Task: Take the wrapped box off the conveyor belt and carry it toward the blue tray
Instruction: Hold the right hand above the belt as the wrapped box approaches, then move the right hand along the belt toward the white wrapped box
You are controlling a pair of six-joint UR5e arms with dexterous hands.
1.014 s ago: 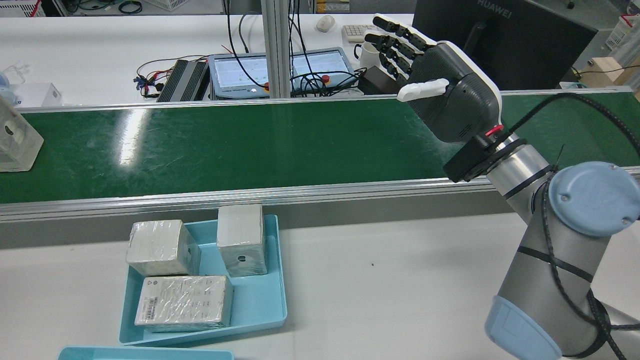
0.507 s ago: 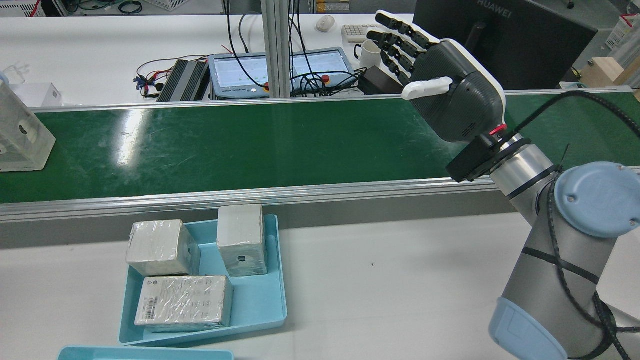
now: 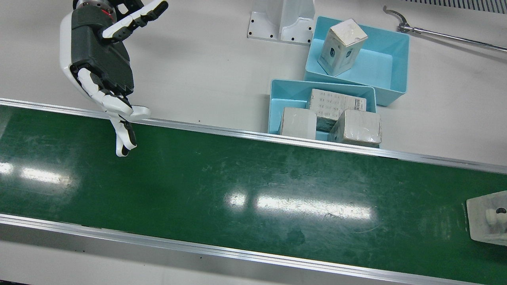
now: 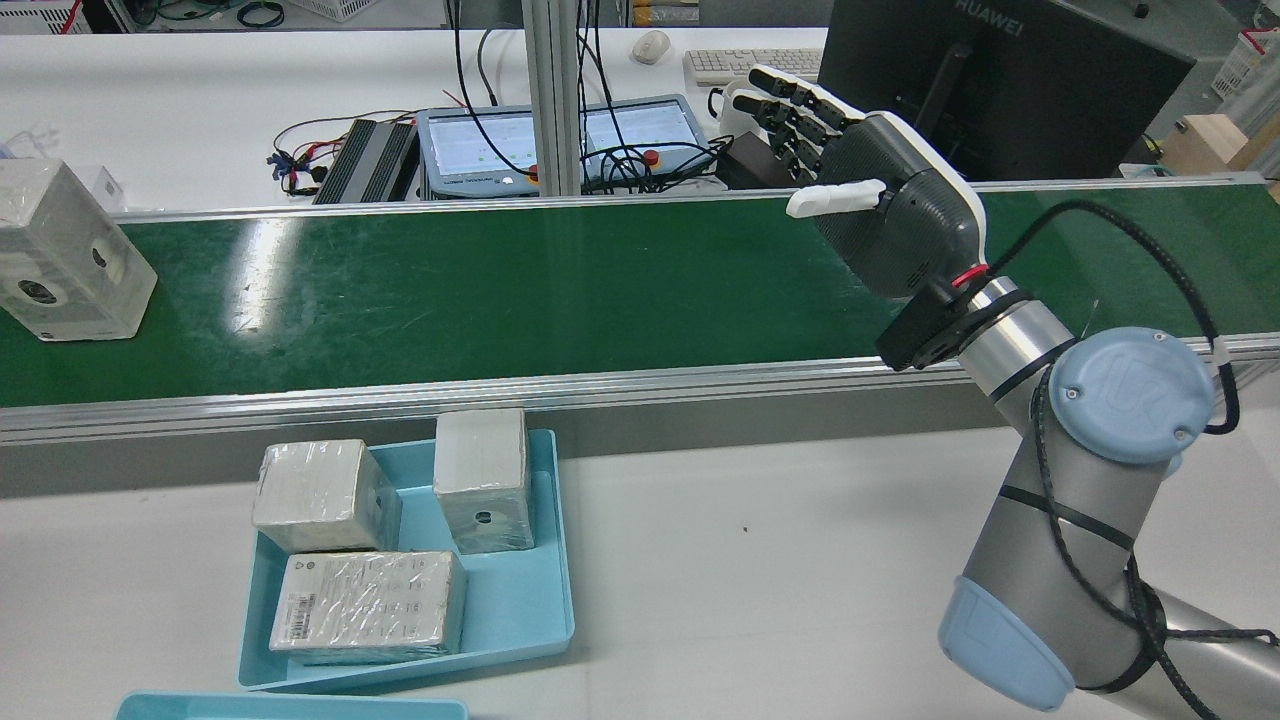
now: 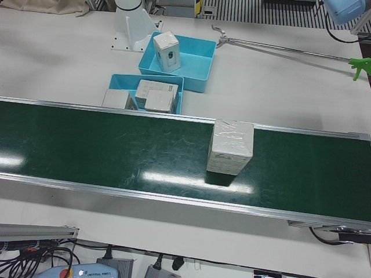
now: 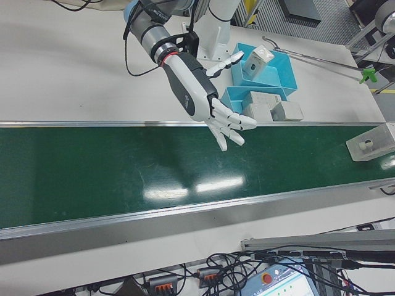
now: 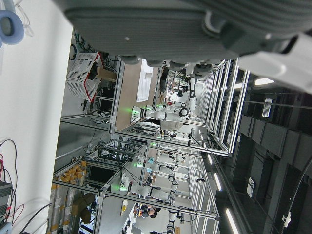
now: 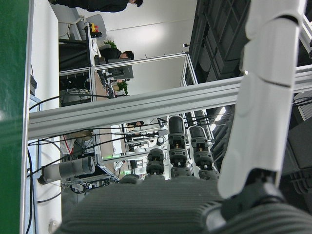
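The wrapped box (image 4: pixel 65 255) stands on the green conveyor belt (image 4: pixel 500 290) at its far left in the rear view. It also shows in the front view (image 3: pixel 489 215), the left-front view (image 5: pixel 231 146) and the right-front view (image 6: pixel 371 142). My right hand (image 4: pixel 880 215) is open and empty above the belt's right part, far from the box, fingers spread; it also shows in the front view (image 3: pixel 101 67) and right-front view (image 6: pixel 197 89). The blue tray (image 4: pixel 520 620) holds three wrapped boxes. My left hand (image 7: pixel 170 29) shows only as a palm edge.
A second blue tray (image 3: pixel 396 47) with one box sits beyond the first. A long metal grabber tool (image 3: pixel 435 33) lies on the table. An arm pedestal (image 3: pixel 283 19) stands by the trays. A monitor (image 4: pixel 1000 80), tablets and cables sit behind the belt.
The wrapped box has ridden in from the rear view's left edge toward the right. My right hand has dropped a little and shifted left, still open.
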